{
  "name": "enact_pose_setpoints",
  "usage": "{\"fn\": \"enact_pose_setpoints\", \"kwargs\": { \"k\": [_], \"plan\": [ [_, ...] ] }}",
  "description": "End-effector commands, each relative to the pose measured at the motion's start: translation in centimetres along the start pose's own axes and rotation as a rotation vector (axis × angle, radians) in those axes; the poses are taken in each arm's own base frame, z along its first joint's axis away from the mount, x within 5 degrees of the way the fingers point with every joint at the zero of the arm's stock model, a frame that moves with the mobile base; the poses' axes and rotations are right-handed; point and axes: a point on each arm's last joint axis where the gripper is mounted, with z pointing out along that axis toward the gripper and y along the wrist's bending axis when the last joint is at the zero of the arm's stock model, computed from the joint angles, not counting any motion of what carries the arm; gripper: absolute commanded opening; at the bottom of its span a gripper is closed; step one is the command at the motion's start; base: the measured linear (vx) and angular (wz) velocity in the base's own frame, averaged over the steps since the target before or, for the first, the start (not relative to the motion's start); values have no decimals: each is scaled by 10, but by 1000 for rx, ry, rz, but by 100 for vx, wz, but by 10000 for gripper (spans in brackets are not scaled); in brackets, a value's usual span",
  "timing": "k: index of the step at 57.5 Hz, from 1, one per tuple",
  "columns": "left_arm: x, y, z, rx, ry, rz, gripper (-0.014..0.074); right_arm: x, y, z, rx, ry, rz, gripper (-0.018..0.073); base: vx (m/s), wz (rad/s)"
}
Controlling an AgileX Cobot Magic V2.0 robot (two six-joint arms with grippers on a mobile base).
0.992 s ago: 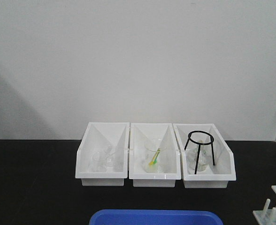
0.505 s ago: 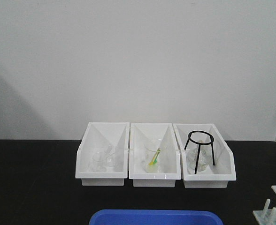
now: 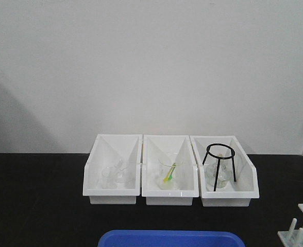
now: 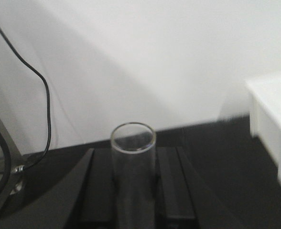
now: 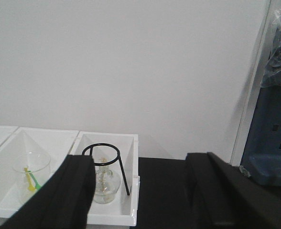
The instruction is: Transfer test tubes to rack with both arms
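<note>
My left gripper (image 4: 133, 164) is shut on a clear glass test tube (image 4: 133, 162). The tube stands upright between the two black fingers, its round open rim above the fingertips. My right gripper (image 5: 139, 164) is open and empty, its black fingers (image 5: 71, 191) wide apart over the black table, just right of the rightmost white bin. The white rack (image 3: 301, 226) shows only partly at the bottom right corner of the front view, with one round hole and several upright pegs. Neither arm shows in the front view.
Three white angled bins (image 3: 169, 193) stand in a row at the back of the black table, holding beakers, a yellow-green stick and a black wire tripod (image 3: 219, 159) over a flask. A blue tray rim (image 3: 169, 237) lies at the front edge. A black cable (image 4: 40, 100) hangs left.
</note>
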Motion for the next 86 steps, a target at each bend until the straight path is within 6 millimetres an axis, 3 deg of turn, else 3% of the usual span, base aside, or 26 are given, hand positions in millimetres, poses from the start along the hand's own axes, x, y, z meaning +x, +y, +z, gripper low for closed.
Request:
{"fn": "enact_pose_setpoints", "kwargs": {
  "k": [1, 11, 23, 34, 46, 58, 86],
  "plan": [
    [-48, 1, -10, 19, -138, -86, -22, -20, 3, -3, -17, -119, -9, 457, 0, 0],
    [-71, -27, -14, 177, -164, -107, -22, -19, 31, -1, -162, -115, -10, 457, 0, 0],
    [-81, -94, -31, 545, -214, -138, -22, -15, 81, -5, -415, -92, -17, 457, 0, 0],
    [-82, -137, -46, 826, -205, -232, -22, -2, 130, -11, -634, -46, -57, 457, 0, 0],
    [-75, -167, -61, 1056, -146, -238, -22, 7, 169, -20, -792, -47, -80, 457, 0, 0],
    [-70, -182, -70, 1175, -87, -242, -22, 11, 188, -27, -866, -67, -78, 457, 0, 0],
    [-64, -196, -76, 1380, -65, -312, -20, 12, 193, -22, -867, -86, -14, 457, 0, 0]
  ]
}}
